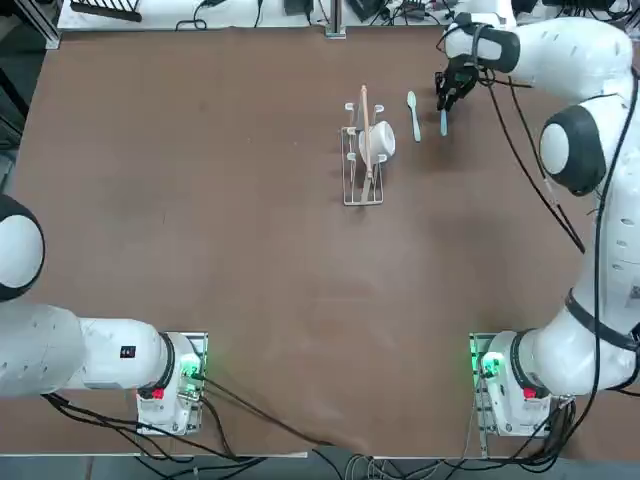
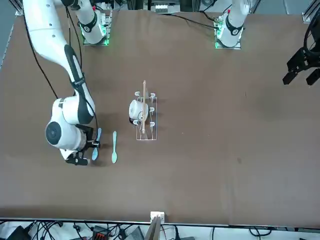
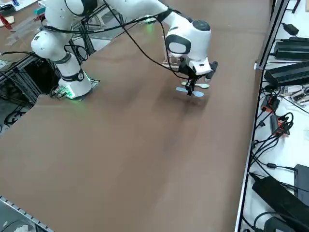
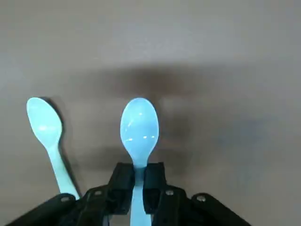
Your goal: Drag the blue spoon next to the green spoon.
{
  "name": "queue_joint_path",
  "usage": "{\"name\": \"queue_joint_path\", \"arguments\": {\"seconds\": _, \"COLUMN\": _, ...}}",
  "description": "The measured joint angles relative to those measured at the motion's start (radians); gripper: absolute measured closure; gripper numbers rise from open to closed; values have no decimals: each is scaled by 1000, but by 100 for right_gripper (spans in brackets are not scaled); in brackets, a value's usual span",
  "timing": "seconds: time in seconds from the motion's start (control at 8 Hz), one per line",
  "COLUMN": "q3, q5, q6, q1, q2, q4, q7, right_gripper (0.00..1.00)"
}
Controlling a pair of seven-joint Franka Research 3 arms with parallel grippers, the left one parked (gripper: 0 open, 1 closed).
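I see my right pincer (image 4: 136,186) down at the far side of the brown desk (image 1: 200,220), its fingers clamped on the handle of the blue spoon (image 4: 139,127), just behind the bowl. The blue spoon is held a little above the desk, just beside the green spoon (image 4: 47,136) and roughly parallel to it, not touching. A wire rack (image 1: 364,150) holding a white cup (image 1: 380,140) stands near the green spoon's other side.
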Motion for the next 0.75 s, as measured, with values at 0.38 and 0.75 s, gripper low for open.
{"name": "queue_joint_path", "arguments": {"seconds": 0.38, "q3": -1, "q5": 0, "q6": 0, "q1": 7, "q2": 42, "q4": 50, "q7": -86, "right_gripper": 84}}
{"name": "queue_joint_path", "arguments": {"seconds": 0.75, "q3": -2, "q5": 0, "q6": 1, "q1": 7, "q2": 60, "q4": 52, "q7": -107, "right_gripper": 77}}
